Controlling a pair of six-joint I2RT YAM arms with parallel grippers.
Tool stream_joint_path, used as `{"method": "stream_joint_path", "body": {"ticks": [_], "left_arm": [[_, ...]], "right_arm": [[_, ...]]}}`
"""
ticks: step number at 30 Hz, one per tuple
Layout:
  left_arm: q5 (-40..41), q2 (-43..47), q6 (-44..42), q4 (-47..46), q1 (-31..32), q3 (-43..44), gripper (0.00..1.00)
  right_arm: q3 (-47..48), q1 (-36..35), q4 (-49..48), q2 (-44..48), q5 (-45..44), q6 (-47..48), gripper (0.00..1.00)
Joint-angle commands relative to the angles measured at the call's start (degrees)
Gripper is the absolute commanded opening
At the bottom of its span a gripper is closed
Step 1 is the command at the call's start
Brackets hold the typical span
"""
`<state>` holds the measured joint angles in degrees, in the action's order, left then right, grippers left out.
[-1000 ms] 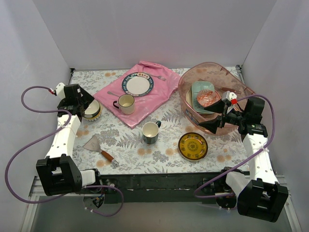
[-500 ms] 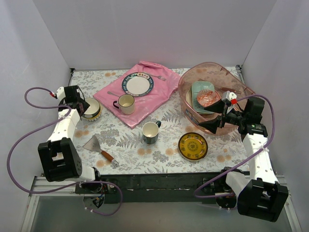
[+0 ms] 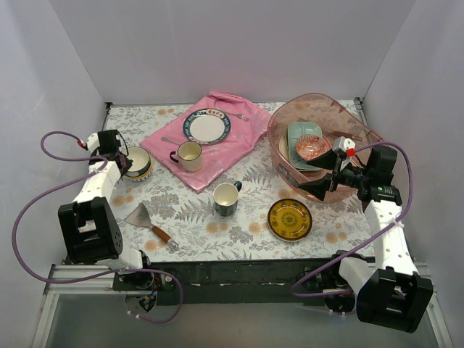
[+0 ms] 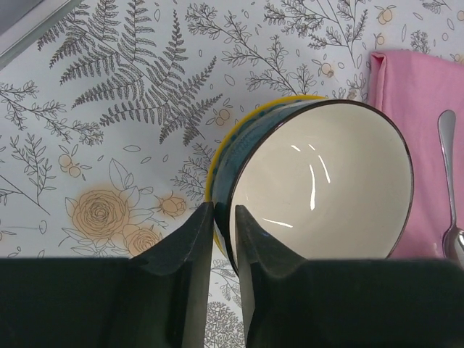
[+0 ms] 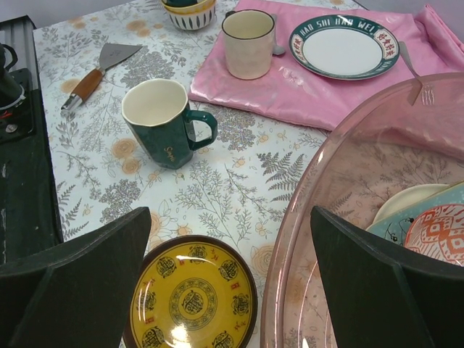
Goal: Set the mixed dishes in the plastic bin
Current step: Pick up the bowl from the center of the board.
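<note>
Bowl: round, cream inside, dark teal outside, dark rim [image 4: 319,181] [image 3: 138,164]. It sits in another, yellow-rimmed bowl on the fern-and-flower printed table cover [image 3: 196,217], at the left side, just beside the corner of the flat pink cloth [image 3: 239,138].

Left gripper [image 4: 221,217] [image 3: 123,161]: jaws narrow, pinching the bowl's near wall, one finger outside and one inside the rim.

Plastic bin: large translucent pink oval tub [image 3: 319,98] [image 5: 304,188], far right of the table. Inside it are a pale green rectangular tray [image 3: 299,134], a red patterned bowl [image 3: 313,148] lying on the tray, and a cream plate [image 3: 283,151] under both.

Right gripper [image 5: 228,217] [image 3: 324,174]: jaws spread wide and holding nothing, above the bin's near-left wall.

Dishes outside the bin:
- yellow dark-rimmed plate [image 3: 290,219] [image 5: 190,297], flat on the table, near the bin's front wall
- dark green mug with a white inside [image 3: 227,198] [image 5: 163,123], upright, mid-table
- cream mug [image 3: 188,155] [image 5: 248,43], on the cloth
- white plate with a dark lettered rim [image 3: 206,126] [image 5: 344,46], on the cloth

Metal spatula with a wooden handle [image 3: 152,223] [image 5: 101,69]: lies front left, well apart from the dishes.
</note>
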<state>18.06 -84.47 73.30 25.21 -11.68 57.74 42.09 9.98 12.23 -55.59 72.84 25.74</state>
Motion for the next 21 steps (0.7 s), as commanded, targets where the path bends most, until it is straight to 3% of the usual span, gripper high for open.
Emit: {"method": "stream_joint_path", "body": {"ticks": [1,7,21], "left_arm": [[0.22,0.0,-0.87,-1.22,-0.53,-0.08,0.17],[-1.1,1.41,-1.4,-0.95,-0.8,0.45,0.0],[-6.98,12.21,-3.69,0.63,-0.89,2.56,0.0]], "right_arm": [[0.8,-0.31,0.34,-0.04,0.11,0.89,0.99],[0.89,-0.31,0.6,0.05,-0.15,1.16,0.99],[0.81,-0.31,0.69,0.31,-0.15,1.25,0.99]]}}
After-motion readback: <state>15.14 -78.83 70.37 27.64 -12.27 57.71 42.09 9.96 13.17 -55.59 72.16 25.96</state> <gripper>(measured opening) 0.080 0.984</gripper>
